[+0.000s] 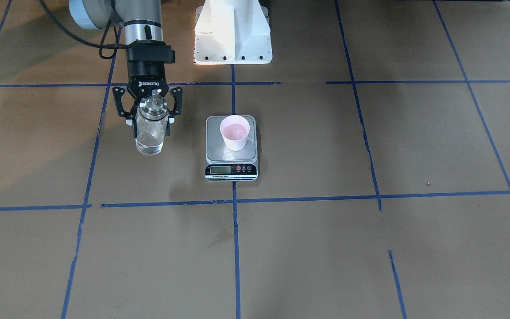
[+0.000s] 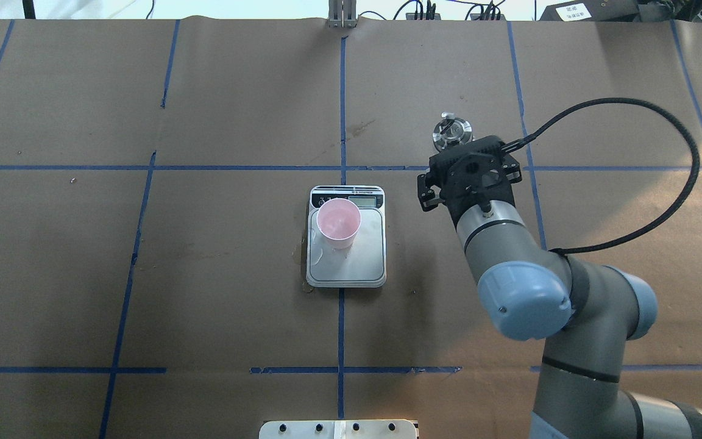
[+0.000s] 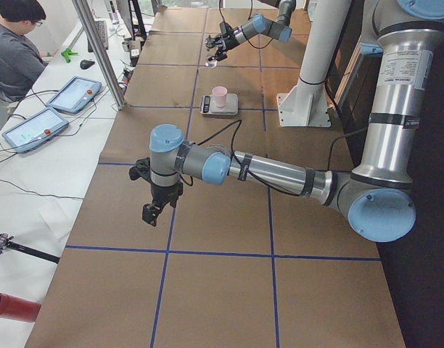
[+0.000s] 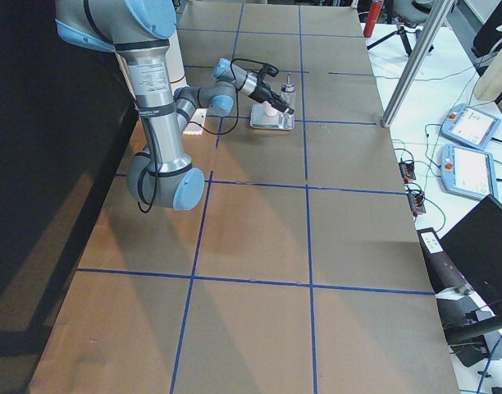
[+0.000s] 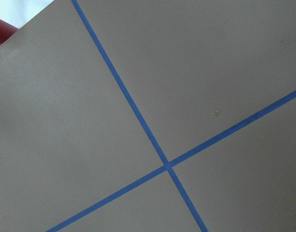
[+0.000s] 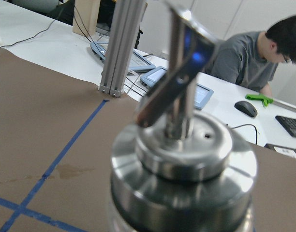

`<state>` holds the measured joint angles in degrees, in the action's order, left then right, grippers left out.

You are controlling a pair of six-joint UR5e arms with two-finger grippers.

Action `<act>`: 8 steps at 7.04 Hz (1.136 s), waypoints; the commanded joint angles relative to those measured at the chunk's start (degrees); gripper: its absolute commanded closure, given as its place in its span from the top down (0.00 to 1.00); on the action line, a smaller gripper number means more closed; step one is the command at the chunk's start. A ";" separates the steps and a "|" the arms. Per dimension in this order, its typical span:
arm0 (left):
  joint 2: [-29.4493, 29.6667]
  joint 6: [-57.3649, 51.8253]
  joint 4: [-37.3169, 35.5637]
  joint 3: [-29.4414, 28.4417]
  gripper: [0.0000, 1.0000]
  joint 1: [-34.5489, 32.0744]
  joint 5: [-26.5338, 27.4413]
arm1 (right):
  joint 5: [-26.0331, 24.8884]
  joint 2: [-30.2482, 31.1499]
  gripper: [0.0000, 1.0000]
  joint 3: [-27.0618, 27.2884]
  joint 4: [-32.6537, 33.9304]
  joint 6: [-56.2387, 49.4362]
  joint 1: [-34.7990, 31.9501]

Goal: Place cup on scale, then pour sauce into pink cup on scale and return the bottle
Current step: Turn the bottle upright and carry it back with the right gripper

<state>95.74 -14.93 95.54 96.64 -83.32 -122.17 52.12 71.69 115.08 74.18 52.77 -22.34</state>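
The right gripper (image 1: 151,130) is clamped on the bottle (image 1: 149,138) just under its silver cap. The bottle is upright and well off to the side of the scale (image 1: 219,155), and the cup (image 1: 235,132) sits on the platform. There's a wet-looking patch (image 1: 228,153) by the cup, so this is probably the return leg. Best bet is to keep the bottle vertical so the bit of sauce (image 1: 148,147) inside doesn't dribble from the spout, lower it flat, then let go. It's not touching the paper.

The left gripper (image 3: 151,212) hangs far away, and it's open. Brown paper (image 1: 326,248) with blue tape lines (image 1: 236,248) covers the table, and a person (image 3: 15,54) sits at a side desk with tablets (image 3: 75,93).
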 commanded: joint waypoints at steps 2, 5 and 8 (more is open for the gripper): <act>0.32 0.07 0.00 0.91 1.00 0.00 0.00 | 8.77 11.41 0.00 -0.20 -14.32 15.85 -5.70; 0.76 2.87 -0.09 1.53 1.00 0.00 0.18 | 8.70 15.31 0.00 -7.74 -22.57 18.77 -6.05; 0.76 2.89 0.00 1.44 1.00 0.00 0.26 | 5.36 19.89 0.00 -8.47 -25.14 18.43 -5.44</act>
<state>96.49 -12.09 95.53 98.15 -83.32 -121.92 58.43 90.48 106.95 49.39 71.24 -28.16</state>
